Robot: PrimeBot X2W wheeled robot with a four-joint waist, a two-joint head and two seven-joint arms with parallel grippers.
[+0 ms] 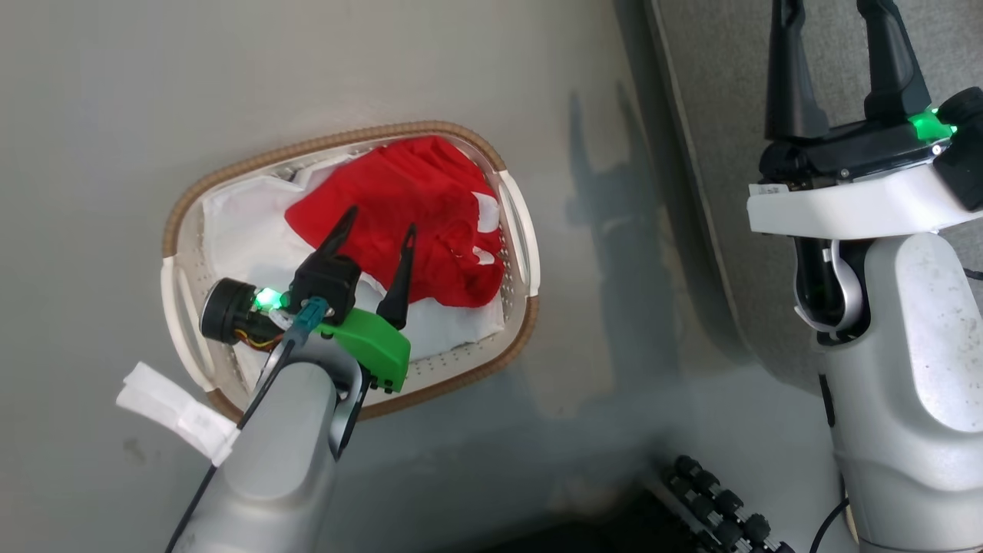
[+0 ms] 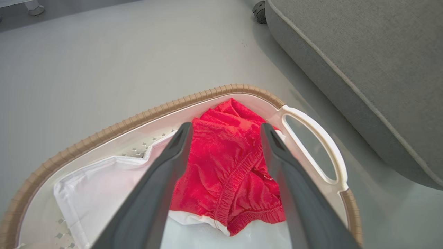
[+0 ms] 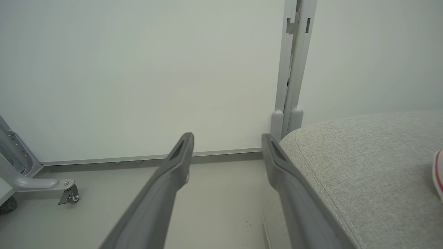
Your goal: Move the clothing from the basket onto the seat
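Left gripper [image 1: 382,219] spread above red clothing [image 1: 415,192] lying in basket [image 1: 184,207]; right gripper [image 1: 833,31] spread, empty, over seat [image 1: 714,69]. Risk: a deep pinch also snags white sheet [image 1: 238,230] underneath

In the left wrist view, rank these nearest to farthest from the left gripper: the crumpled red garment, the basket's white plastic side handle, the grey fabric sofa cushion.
1. Crumpled red garment: between the fingers of the open left gripper.
2. White plastic side handle: right side of the basket.
3. Grey fabric sofa cushion: upper right, beyond the basket.
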